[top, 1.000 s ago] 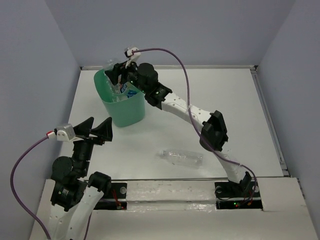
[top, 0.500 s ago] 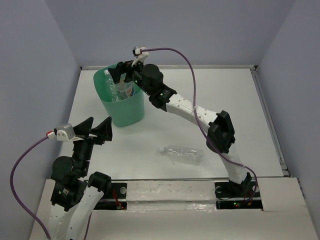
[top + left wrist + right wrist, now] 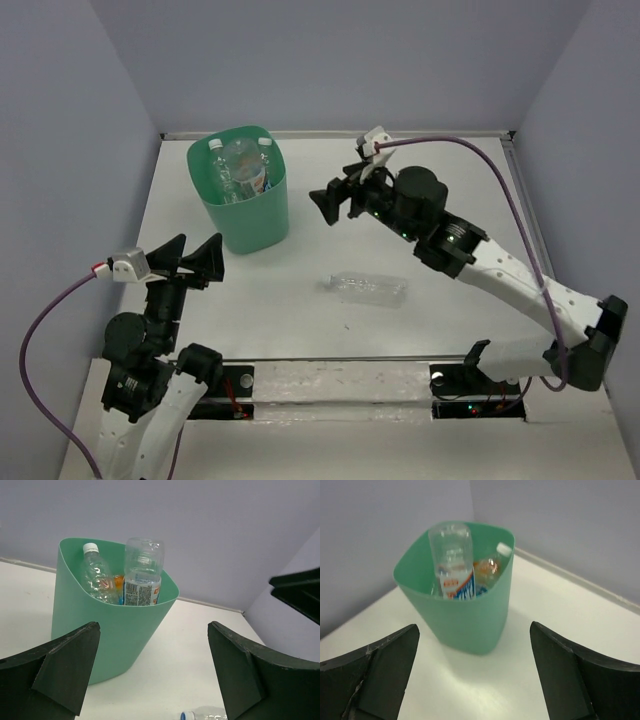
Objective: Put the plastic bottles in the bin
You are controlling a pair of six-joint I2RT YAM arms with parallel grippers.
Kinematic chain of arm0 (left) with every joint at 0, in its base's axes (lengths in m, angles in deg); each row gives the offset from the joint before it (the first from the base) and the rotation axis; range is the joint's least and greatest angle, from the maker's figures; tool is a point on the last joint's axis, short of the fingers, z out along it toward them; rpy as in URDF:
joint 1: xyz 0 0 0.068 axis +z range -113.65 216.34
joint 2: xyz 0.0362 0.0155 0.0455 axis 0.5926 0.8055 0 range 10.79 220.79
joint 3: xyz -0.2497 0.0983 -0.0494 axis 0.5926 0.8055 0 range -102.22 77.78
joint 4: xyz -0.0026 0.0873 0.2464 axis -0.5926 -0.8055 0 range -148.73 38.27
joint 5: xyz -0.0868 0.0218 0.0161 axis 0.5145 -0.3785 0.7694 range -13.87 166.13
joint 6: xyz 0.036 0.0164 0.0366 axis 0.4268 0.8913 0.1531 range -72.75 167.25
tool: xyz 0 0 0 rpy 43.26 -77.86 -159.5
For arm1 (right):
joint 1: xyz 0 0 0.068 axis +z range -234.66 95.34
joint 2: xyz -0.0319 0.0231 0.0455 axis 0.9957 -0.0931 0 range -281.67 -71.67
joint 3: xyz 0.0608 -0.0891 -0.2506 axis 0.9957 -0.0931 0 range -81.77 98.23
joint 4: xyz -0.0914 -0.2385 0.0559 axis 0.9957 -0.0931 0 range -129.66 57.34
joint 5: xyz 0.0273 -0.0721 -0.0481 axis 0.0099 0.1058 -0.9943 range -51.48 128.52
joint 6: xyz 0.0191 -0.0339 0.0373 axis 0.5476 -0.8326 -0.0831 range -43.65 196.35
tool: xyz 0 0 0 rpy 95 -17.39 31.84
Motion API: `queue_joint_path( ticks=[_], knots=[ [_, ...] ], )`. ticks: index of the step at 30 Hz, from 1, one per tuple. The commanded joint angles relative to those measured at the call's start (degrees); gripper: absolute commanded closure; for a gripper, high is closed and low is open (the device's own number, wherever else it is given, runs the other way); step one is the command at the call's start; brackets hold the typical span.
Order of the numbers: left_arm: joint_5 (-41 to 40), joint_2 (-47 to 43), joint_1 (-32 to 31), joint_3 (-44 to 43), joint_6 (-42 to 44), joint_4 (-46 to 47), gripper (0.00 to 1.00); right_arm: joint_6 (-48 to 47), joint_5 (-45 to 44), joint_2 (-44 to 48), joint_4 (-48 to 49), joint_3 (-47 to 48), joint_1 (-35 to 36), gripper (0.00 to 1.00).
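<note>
Mint-green bin (image 3: 250,222): upright at the far left of the table (image 3: 450,180), mouth open upward.
Bottles (image 3: 240,168): several stand packed inside the bin. One clear bottle is upended, its base above the rim. A white-capped one stands beside it, and an orange one is partly hidden between them.
Loose bottle (image 3: 367,288): clear, lying on its side on the table, well apart from the bin and nearer the arm bases. The left wrist view shows a blue cap at one end. Judged the one piece not yet binned.
Left gripper (image 3: 195,255): jaws wide apart, holding nothing, on the near side of the bin.
Right gripper (image 3: 335,198): jaws wide apart, holding nothing, raised over the table to the right of the bin and facing it.
Handling: expect the loose bottle to be empty and very light, with thin walls that cave under a squeeze. The smooth round body may roll or slip out as you close on it.
Hold: take it across the body at mid-length, jaws square to its long axis. The shoulder below the cap looks stiffer if the middle buckles.
Release: the bin is crowded, so drop it from above the rim.
</note>
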Motion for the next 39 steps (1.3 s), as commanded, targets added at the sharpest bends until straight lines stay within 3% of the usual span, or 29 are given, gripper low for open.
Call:
queue_joint_path(
  ticks=[1,7,17,25,28,29,32,35,37,39],
  knots=[
    [-0.20,-0.57,0.38,-0.76,0.55,2.87,0.01,-1.69,4.11,5.08,-25.25,-9.11,0.35,0.02],
    [0.59,0.66,0.99,-0.58,0.29,3.22,0.01,0.16,-0.99,6.93,-31.88,-17.66,0.35,0.00],
    [0.85,1.28,1.26,-0.67,0.29,2.78,0.01,-12.31,-1.60,-10.28,-32.32,-11.52,0.35,0.00],
    [0.77,0.14,1.26,-0.67,0.38,2.70,0.01,-14.34,8.94,-22.77,-32.23,-8.00,-0.27,0.03],
    [0.68,-0.04,1.17,-0.58,0.29,2.78,0.01,-13.99,7.27,-24.09,-31.18,-7.03,-0.27,0.16],
    [0.68,-0.13,1.17,-0.58,0.29,2.78,0.01,-13.90,7.10,-23.57,-31.00,-6.25,-0.27,0.31],
    [0.42,-0.21,1.26,-0.58,0.29,2.78,0.01,-13.64,5.70,-21.64,-31.00,-5.01,-0.27,0.51],
    [-0.55,-0.30,1.26,-0.58,-0.06,2.70,0.01,-12.50,6.30,-17.08,-31.18,-2.20,-0.27,0.57],
    [-3.88,0.14,1.17,-0.84,-1.46,2.35,0.01,-10.48,10.60,-9.36,-27.76,5.24,-0.27,0.57],
    [-8.79,0.14,1.26,-1.02,-3.39,1.56,0.01,-7.41,12.01,-7.75,-23.99,9.21,-0.27,0.57]
  ],
)
